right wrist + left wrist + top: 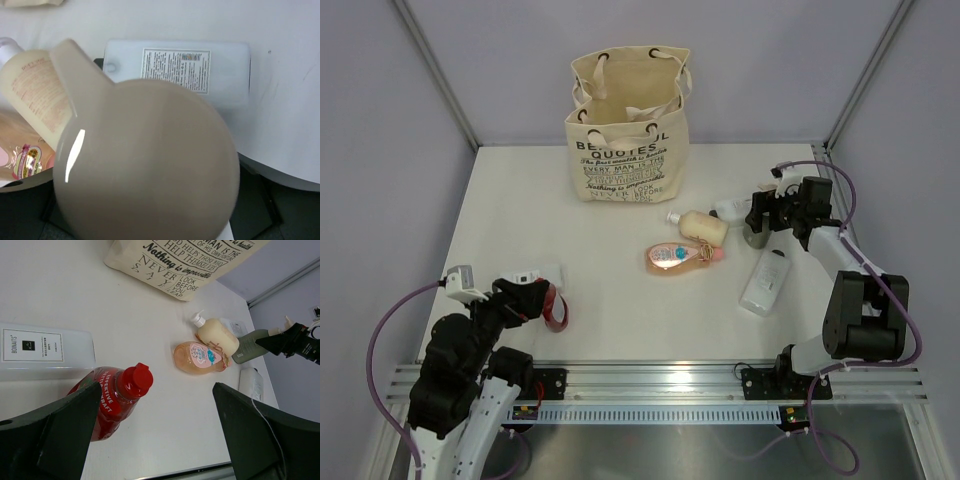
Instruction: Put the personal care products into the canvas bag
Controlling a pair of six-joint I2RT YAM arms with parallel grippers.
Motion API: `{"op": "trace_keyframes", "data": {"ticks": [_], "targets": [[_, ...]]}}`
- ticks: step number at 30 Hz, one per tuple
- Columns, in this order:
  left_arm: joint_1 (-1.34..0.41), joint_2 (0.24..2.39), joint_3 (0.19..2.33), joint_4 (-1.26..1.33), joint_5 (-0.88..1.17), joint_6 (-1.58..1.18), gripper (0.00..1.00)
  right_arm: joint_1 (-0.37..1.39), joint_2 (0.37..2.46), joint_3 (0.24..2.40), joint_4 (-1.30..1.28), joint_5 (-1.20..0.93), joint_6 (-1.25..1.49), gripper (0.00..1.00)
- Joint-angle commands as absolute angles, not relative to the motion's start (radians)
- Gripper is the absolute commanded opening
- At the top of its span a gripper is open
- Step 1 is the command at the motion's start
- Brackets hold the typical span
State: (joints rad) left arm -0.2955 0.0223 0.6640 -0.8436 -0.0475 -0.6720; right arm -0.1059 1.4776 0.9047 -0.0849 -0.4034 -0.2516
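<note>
The canvas bag point(628, 130) stands open at the back of the table. A beige bottle point(700, 226) and a pink-orange bottle point(680, 256) lie in front of it. A flat white bottle point(765, 282) lies to their right. My right gripper point(762, 218) is closing on the grey-green bottle point(756, 236); its beige cap point(145, 165) fills the right wrist view and hides the jaws. My left gripper point(157, 440) is open and empty. A red bottle point(115, 395) lies just inside its left finger point(50, 435), beside a flat white pack point(45, 351).
Another white bottle point(728, 208) lies behind the right gripper. Grey walls close the table at the back and sides. A metal rail point(660, 385) runs along the near edge.
</note>
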Motion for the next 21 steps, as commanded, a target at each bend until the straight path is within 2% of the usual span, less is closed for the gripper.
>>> {"op": "trace_keyframes", "data": {"ticks": [1,6,10,11,14,15,17,21], "targets": [[-0.295,0.008,0.661,-0.792,-0.017,-0.647,0.99,-0.109,1.511,0.945,-0.012,-0.429,-0.259,0.91],[-0.293,0.006,0.661,-0.792,-0.021,-0.647,0.99,-0.109,1.543,0.953,0.012,-0.442,-0.253,0.8],[-0.293,0.006,0.658,-0.785,-0.023,-0.647,0.99,-0.109,1.528,0.957,-0.036,-0.456,-0.262,0.6],[-0.295,0.008,0.657,-0.784,-0.023,-0.647,0.99,-0.109,1.519,0.963,-0.049,-0.46,-0.276,0.48],[-0.293,0.008,0.658,-0.782,-0.015,-0.644,0.99,-0.109,1.467,1.018,-0.139,-0.486,-0.346,0.29],[-0.293,0.006,0.658,-0.782,-0.014,-0.641,0.99,-0.109,1.451,1.049,-0.161,-0.495,-0.36,0.15],[-0.293,0.006,0.66,-0.782,-0.006,-0.638,0.99,-0.109,1.402,1.083,-0.228,-0.523,-0.394,0.01],[-0.295,-0.027,0.658,-0.778,-0.006,-0.634,0.99,-0.109,1.345,1.176,-0.327,-0.575,-0.405,0.0]]}}
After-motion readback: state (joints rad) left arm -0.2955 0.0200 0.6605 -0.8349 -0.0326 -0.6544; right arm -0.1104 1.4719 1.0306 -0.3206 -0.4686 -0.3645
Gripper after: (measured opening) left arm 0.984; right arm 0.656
